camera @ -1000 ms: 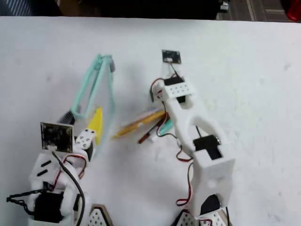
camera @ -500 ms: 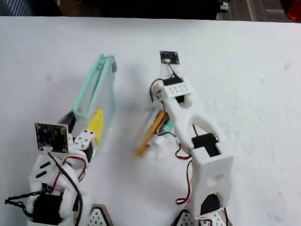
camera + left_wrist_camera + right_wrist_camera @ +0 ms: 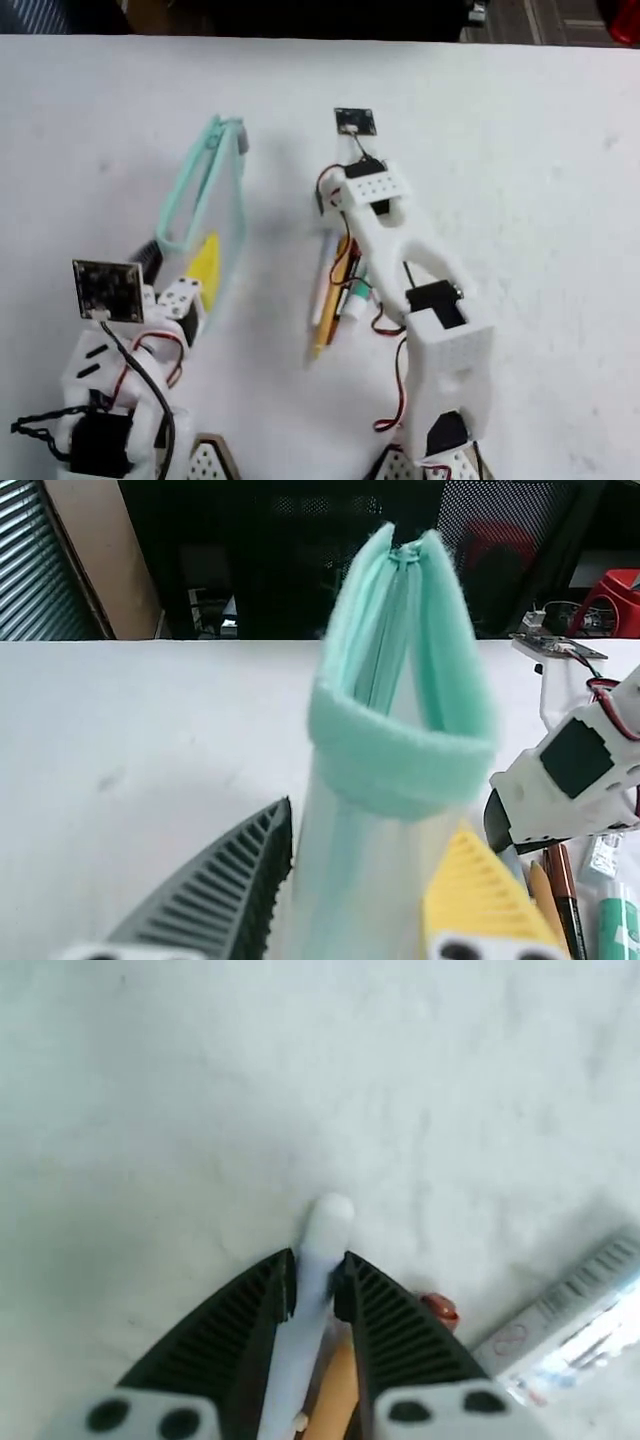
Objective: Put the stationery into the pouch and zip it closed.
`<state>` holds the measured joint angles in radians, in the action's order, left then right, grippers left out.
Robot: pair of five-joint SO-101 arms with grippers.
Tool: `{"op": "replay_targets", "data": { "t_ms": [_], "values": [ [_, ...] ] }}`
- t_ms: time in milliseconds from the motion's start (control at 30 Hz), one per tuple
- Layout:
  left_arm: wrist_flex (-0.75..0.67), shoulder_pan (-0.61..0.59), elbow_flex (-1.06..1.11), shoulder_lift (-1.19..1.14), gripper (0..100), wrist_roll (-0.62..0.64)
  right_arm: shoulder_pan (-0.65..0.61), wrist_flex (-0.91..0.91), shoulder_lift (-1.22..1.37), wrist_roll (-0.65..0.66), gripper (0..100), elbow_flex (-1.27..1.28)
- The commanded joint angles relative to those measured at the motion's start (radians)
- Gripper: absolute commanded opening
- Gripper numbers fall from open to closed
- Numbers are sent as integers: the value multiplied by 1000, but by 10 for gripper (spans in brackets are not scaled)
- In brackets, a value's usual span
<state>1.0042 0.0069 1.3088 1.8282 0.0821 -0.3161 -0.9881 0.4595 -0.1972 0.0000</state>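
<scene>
White tabletop spans the high view below a dark strip of room. Left of centre lies the pouch, clear-walled with a mint-green zip band, its mouth gaping in a narrow loop. Its long axis runs from lower left up toward the frame's top, with the zip end farthest up. The left fingers, one grey and one yellow, are closed on the pouch's lower end, with the wall pinched between them. A bare gap separates it from the stationery at centre, a tight bundle lying almost straight up and down the frame, its lower end leaning slightly left. The right fingers are clamped on a white pen, with an orange pencil alongside it. A red-tipped pen and a labelled tube lie just beside them. The right arm covers the bundle's right side.
</scene>
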Motion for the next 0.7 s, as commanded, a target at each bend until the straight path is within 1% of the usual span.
{"op": "replay_targets", "data": {
  "t_ms": [0,200,300,467,667],
  "values": [
    [21,4,-80,1,211,15,47,-36,-114,11,17,-34],
    [20,7,-77,1,211,12,67,-91,-243,18,17,-40],
    [21,7,-77,1,211,11,62,-119,-348,18,17,-40],
    [23,4,-75,1,211,11,62,-180,-599,20,17,-40],
    [25,7,-77,1,211,9,62,-182,-921,20,17,-40]
  ]
}}
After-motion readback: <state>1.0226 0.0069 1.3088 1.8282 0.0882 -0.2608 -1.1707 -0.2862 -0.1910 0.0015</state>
